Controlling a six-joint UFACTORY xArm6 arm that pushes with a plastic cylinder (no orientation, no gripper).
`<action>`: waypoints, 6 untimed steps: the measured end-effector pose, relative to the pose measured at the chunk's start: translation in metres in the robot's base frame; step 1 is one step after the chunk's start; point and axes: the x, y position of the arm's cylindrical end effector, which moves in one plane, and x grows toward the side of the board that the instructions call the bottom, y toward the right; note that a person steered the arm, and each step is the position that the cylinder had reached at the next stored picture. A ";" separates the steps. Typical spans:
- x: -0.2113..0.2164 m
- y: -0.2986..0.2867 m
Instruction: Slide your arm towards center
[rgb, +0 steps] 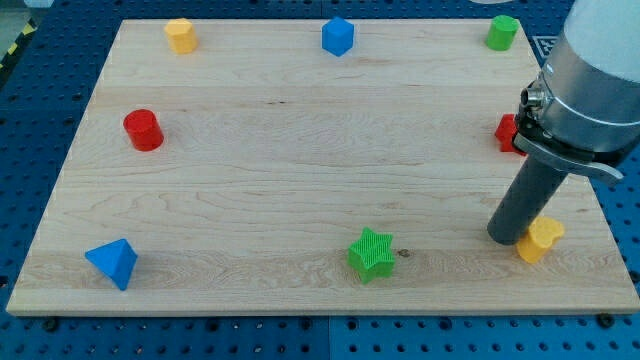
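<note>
My tip (507, 238) rests on the wooden board (300, 150) near its bottom right corner. It touches or nearly touches the left side of a yellow heart-shaped block (541, 239). A red block (510, 132) is partly hidden behind the arm at the right edge; its shape is unclear. A green star (371, 254) lies left of my tip, near the bottom edge. A blue triangular block (112, 263) sits at the bottom left. A red cylinder (143, 130) is at the left.
Along the top edge lie a yellow block (180, 34), a blue block (338, 36) and a green cylinder (502, 32). The board lies on a blue perforated table (40, 90). The arm's grey body (590, 90) covers the right edge.
</note>
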 end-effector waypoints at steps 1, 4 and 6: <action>0.000 0.001; 0.001 0.019; -0.074 -0.083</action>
